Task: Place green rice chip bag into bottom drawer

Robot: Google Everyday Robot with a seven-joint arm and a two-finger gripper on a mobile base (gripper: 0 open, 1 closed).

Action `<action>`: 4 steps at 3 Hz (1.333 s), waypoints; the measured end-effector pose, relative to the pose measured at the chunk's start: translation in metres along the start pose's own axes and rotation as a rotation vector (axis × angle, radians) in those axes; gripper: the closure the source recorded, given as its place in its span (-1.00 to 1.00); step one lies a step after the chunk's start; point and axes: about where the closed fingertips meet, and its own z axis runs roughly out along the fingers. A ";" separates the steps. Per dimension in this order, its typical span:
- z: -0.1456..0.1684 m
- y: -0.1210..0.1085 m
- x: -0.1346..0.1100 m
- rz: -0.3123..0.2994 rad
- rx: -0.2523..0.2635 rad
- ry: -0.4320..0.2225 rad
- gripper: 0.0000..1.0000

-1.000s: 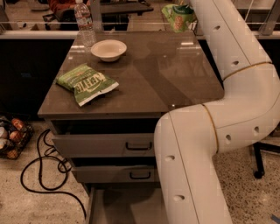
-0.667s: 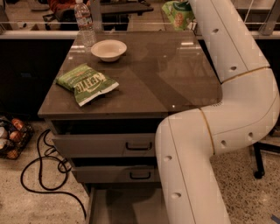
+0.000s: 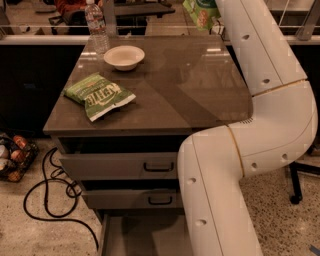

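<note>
Aloft, green bag (image 3: 200, 14) beside end effector (image 3: 218, 5)

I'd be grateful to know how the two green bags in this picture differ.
The green rice chip bag is bright light green and shows only partly at the top edge, beside the arm; the Kettle bag is duller green with a white band and lies flat, fully seen, on the tabletop. Both are snack bags. The gripper is out of view beyond the top edge.

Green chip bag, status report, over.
Gripper out of view, top edge. Green chip bag raised there, beside arm. Bottom drawer open, visible floor bare.
</note>
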 end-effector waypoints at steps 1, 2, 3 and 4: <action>-0.005 -0.015 0.005 -0.081 0.117 0.002 1.00; -0.023 -0.041 0.010 -0.195 0.316 0.009 1.00; -0.026 -0.048 0.011 -0.212 0.354 0.012 1.00; -0.026 -0.048 0.011 -0.212 0.354 0.012 1.00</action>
